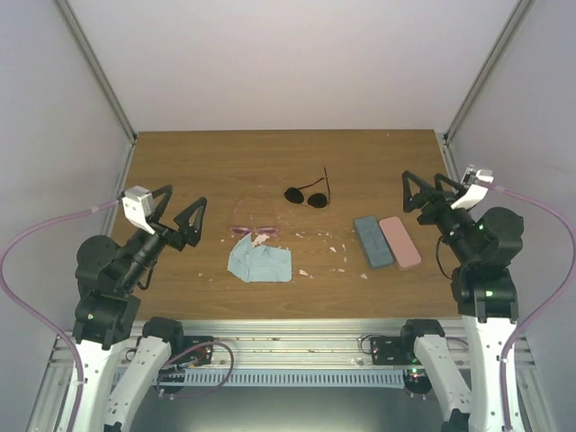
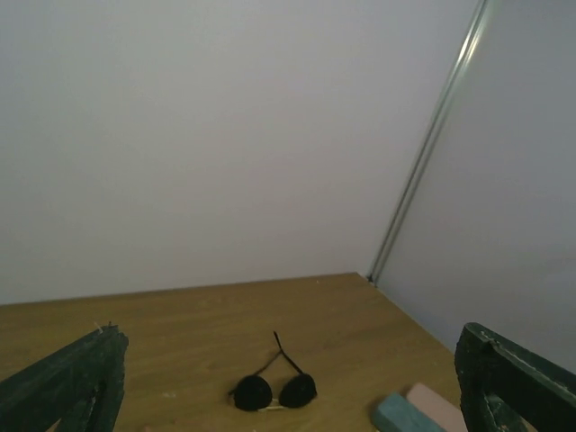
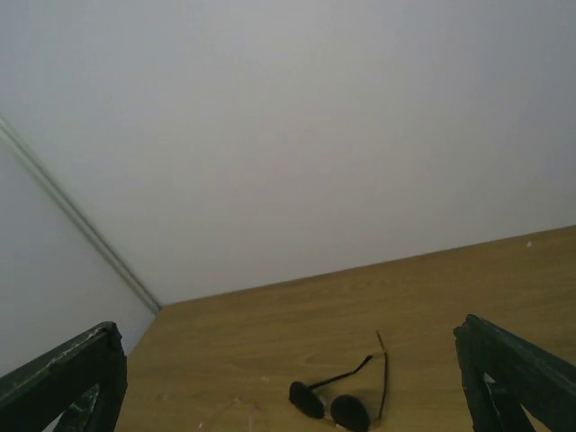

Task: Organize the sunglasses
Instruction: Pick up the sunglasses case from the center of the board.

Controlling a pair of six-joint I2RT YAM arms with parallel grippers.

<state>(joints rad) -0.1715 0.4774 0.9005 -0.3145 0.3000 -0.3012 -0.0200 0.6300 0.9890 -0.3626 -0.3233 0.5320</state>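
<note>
The black sunglasses (image 1: 308,193) lie open on the wooden table at mid-back; they also show in the left wrist view (image 2: 273,391) and the right wrist view (image 3: 346,403). The pink sunglasses (image 1: 255,222) lie left of centre, touching the far edge of a light blue cloth (image 1: 260,263); a faint pink arm shows in the right wrist view (image 3: 225,414). My left gripper (image 1: 177,216) is open and empty, raised left of the pink pair. My right gripper (image 1: 421,192) is open and empty, raised right of the cases.
A blue-grey case (image 1: 373,240) and a pink case (image 1: 400,242) lie side by side, closed, at the right; both show in the left wrist view (image 2: 400,416). Small pale crumbs (image 1: 337,247) are scattered near the table's centre. White walls with metal posts (image 1: 97,72) enclose the table.
</note>
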